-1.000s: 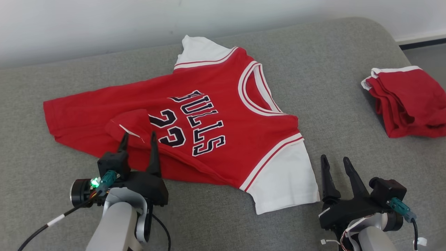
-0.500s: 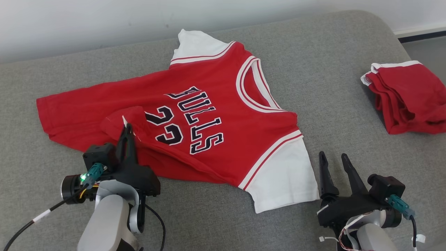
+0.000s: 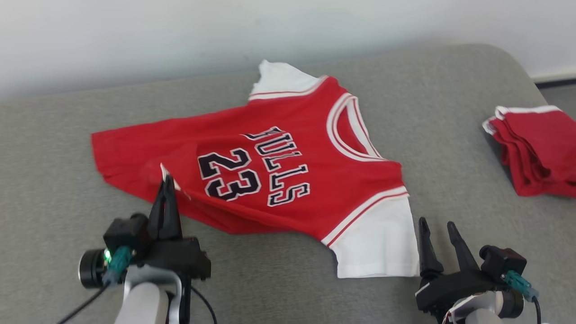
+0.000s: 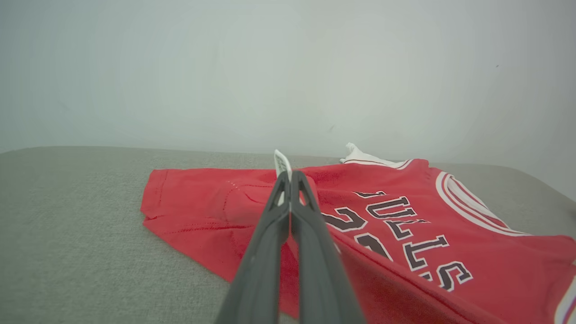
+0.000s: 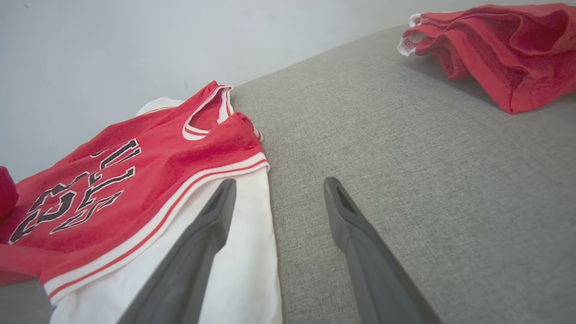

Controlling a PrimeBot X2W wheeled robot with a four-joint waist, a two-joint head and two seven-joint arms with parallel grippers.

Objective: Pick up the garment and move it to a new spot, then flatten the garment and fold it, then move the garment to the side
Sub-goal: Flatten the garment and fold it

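The garment (image 3: 310,211), a red jersey with white sleeves and black "BULLS 23" lettering, lies spread on the grey padded surface (image 3: 450,135), neck toward the right. My left gripper (image 3: 167,181) is shut on its near-left hem, where a small white label (image 4: 282,163) sticks up past the closed tips of that left gripper (image 4: 288,176). The fabric rises slightly at the pinch. My right gripper (image 3: 437,226) stands open just right of the near white sleeve (image 5: 243,261). In the right wrist view the right gripper (image 5: 279,184) holds nothing, its left finger over the sleeve's edge.
Another red, white-edged garment (image 3: 535,148) lies bunched at the right edge of the surface, also visible as a red pile (image 5: 499,45) in the right wrist view. A pale wall (image 3: 180,36) runs behind. The surface's far right corner is rounded.
My left gripper shut on the turned-over hem flap and drew it back, so the flap is unfolded and the whole "23" shows. The head camera shifted. The right gripper stayed open.
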